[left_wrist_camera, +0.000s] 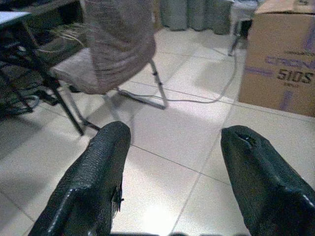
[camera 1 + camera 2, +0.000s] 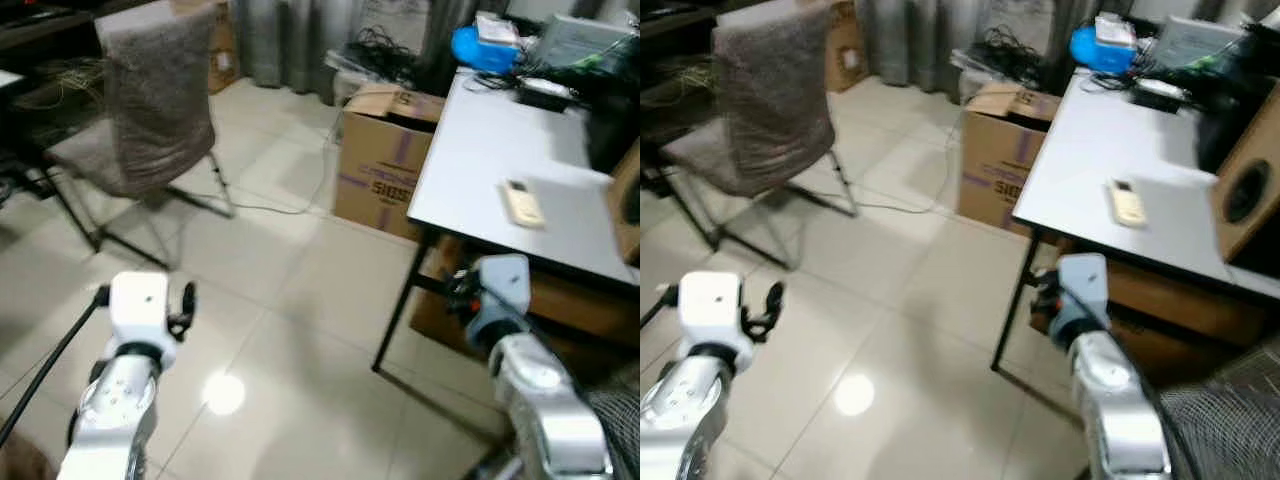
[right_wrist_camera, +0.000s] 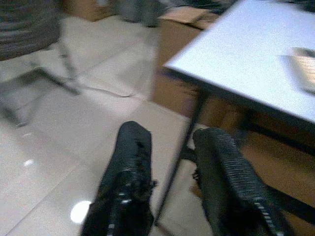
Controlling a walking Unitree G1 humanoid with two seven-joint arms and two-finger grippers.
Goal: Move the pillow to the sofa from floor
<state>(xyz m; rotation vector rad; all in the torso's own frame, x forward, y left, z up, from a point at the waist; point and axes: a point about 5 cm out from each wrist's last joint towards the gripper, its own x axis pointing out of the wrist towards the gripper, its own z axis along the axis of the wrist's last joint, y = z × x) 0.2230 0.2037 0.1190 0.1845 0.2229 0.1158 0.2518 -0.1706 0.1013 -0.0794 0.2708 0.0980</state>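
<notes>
Right wrist view blurred; chair (image 2: 150,110) cut off; table (image 2: 500,170) cropped.

L arm (image 2: 112,400): silver metallic forearm w/ ribbed rings, dark band at wrist, capped by a white boxy wrist block (image 2: 140,308). Small dark dot on block's face. Black hook-like bracket at its 3 o'clock edge; thin black cable runs off toward 8 o'clock.

R arm (image 2: 545,405): same silver casing, glossy highlights, blue-grey collar under a white wrist block (image 2: 500,282). Black wiring bunched at block's 9 o'clock side.

Left gripper (image 1: 172,167): two long black fingers (image 1: 101,172), leathery pebbled texture, rounded tips; small hole near one tip.

Right gripper (image 3: 170,167): black fingers (image 3: 129,167), one w/ fine ribbed grip pattern; pic blurred, so finer details unclear.
</notes>
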